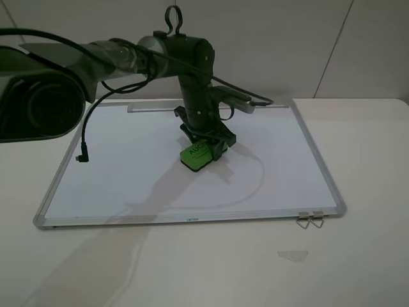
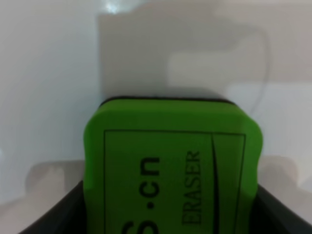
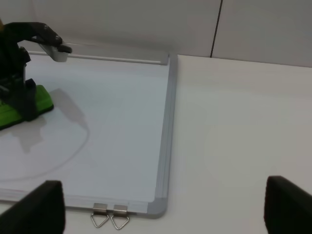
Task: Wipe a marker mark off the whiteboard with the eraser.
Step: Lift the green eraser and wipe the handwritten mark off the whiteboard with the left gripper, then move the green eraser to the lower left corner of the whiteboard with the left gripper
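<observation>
The whiteboard (image 1: 115, 173) lies flat on the table, with its grey tray strip (image 1: 150, 107) along the far edge. My left gripper (image 1: 203, 148) reaches down over the board's middle and is shut on the green eraser (image 1: 195, 155), which rests on the board. In the left wrist view the eraser (image 2: 170, 170) fills the space between the dark fingers (image 2: 58, 217). The marker mark shows in no view. My right gripper (image 3: 168, 212) is open off the board's near right corner, with fingertips (image 3: 41, 207) far apart and nothing between them.
Two small metal clips (image 1: 310, 219) lie just off the board's near right corner. A scrap of clear tape (image 1: 293, 255) sits on the table nearer the front. A black cable with a plug (image 1: 83, 155) hangs over the board's left side. A faint thin arc (image 3: 73, 151) crosses the board.
</observation>
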You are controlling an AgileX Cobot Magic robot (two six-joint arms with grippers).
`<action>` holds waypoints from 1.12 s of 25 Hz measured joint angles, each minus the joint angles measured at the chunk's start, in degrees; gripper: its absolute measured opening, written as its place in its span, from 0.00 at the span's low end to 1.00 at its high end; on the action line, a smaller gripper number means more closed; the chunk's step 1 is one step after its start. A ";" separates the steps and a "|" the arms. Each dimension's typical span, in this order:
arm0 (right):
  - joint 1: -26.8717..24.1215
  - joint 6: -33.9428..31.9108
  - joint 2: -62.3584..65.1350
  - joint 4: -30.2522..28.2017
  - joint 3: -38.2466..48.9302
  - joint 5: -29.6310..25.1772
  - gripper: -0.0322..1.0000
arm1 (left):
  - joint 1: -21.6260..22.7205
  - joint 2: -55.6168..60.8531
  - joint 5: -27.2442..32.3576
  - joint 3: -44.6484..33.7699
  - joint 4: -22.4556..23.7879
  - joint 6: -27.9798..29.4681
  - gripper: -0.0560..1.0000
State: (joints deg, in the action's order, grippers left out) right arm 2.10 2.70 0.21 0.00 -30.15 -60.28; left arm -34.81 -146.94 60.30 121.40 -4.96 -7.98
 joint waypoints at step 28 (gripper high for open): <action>0.00 0.00 0.00 0.00 0.00 0.00 0.82 | 15.79 9.98 8.14 -2.47 4.53 14.14 0.61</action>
State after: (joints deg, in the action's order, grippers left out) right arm 2.10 2.70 0.21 0.00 -30.15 -60.28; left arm -19.01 -136.96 68.44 118.92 -0.43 6.16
